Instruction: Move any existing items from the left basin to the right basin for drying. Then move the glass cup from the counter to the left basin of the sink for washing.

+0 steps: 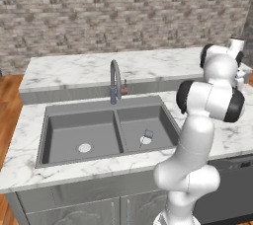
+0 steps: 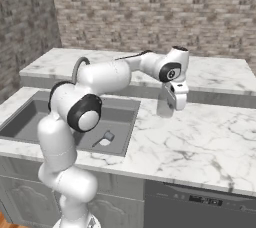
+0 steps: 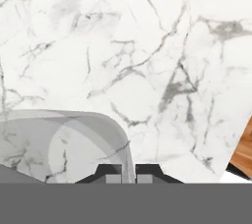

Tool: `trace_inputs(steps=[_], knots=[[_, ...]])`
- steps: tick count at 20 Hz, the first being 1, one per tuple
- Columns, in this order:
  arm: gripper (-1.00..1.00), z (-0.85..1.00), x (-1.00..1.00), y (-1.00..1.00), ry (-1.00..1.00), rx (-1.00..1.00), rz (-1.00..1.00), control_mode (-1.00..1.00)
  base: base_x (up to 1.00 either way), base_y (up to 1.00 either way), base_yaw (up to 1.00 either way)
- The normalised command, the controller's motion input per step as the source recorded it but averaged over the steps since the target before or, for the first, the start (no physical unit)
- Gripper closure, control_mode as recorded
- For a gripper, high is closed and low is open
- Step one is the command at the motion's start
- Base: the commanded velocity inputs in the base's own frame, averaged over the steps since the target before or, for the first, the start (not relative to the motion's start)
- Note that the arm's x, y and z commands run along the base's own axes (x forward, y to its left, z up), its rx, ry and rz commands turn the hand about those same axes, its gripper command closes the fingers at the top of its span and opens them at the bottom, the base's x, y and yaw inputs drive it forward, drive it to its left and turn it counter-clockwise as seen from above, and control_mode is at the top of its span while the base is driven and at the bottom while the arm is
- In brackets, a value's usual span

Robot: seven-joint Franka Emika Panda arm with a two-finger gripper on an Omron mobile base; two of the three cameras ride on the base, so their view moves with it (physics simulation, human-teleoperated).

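Fingers (image 3: 129,174) pinching glass cup (image 3: 74,144) rim on counter (image 3: 162,46); sink (image 2: 30,117) beside.

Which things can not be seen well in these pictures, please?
- Glass cup: transparent in the right base view, and the gripper covers part of it.
- Small item in the right basin: too small to identify in the left base view.
- Fingers: cut off at the bottom of the hand view.
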Motion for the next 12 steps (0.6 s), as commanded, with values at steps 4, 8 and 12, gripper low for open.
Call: trace_inputs(steps=[4, 8, 12], knots=[[1.00, 0.00, -0.24, 0.58, 0.01, 0.00, 0.03, -1.00, 0.00, 0.00, 0.00], [1.00, 0.00, -0.19, 0.57, 0.02, 0.00, 0.04, -1.00, 0.00, 0.00, 0.00], [1.00, 0.00, -0.15, 0.56, 0.04, 0.00, 0.05, -1.00, 0.00, 0.00, 0.00]])
